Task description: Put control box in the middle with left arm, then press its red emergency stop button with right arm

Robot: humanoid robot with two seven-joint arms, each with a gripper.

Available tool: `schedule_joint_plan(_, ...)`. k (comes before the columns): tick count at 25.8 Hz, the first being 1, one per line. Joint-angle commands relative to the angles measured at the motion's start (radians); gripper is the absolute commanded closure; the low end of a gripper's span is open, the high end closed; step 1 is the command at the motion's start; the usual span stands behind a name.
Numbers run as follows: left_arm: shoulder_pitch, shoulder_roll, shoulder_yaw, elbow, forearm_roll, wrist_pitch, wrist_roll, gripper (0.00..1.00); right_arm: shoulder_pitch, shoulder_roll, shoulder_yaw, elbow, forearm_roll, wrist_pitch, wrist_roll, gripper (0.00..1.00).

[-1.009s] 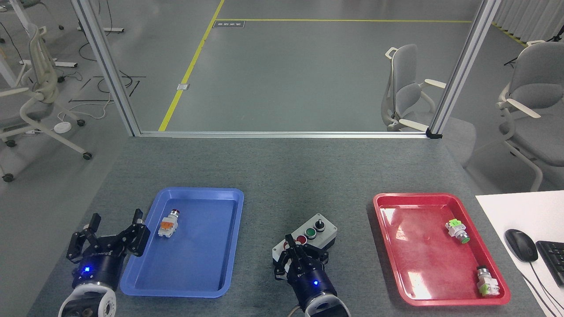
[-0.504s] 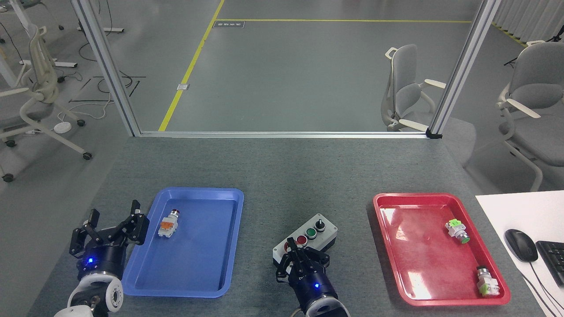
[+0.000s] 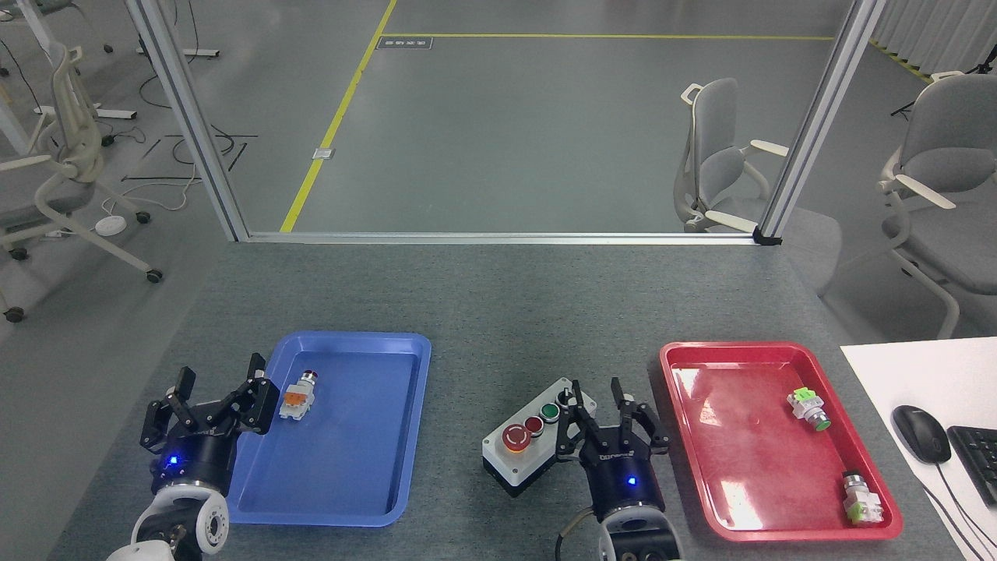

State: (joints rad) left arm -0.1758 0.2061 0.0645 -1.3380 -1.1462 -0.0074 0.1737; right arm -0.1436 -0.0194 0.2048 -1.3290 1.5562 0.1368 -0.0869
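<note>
The control box [image 3: 537,436] sits on the bare grey felt of the middle [image 3: 498,312], between the blue tray [image 3: 405,436] on its left and the red tray [image 3: 685,436] on its right, touching neither. Wide bare felt runs from it to the far table edge, and a narrower strip separates it from each tray. The box lies slantwise, its light grey face up over a black base. Along that face run the red emergency stop button [image 3: 516,439] at the near left end, then a small red button [image 3: 533,425], a green button [image 3: 550,412], and a black knob partly hidden behind my right gripper.

My right gripper [image 3: 599,400] stands just to the right of the box, fingers spread apart with nothing between them, its left finger close against the knob end. The emergency stop button is fully uncovered.

My left gripper [image 3: 222,382] hovers at the blue tray's left rim, its fingers also parted and empty, near the loose orange-and-white push-button part [image 3: 295,396] lying in that tray. Two green-and-white parts lie in the red tray.
</note>
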Motion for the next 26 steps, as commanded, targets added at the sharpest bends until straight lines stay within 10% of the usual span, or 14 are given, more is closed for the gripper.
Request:
schedule_joint_plan(1,-0.002,0.002,0.0,-0.001,-0.001,-0.003,0.0,0.01,0.026,-0.04,-0.099,-0.045,-0.001,-0.052,-0.005,0.02)
schedule_joint_plan(26,0.048,-0.071,-0.022,0.048,-0.009,-0.002,-0.005,0.01,0.076,-0.096,-0.257,-0.11,-0.103,-0.06,-0.005,0.02)
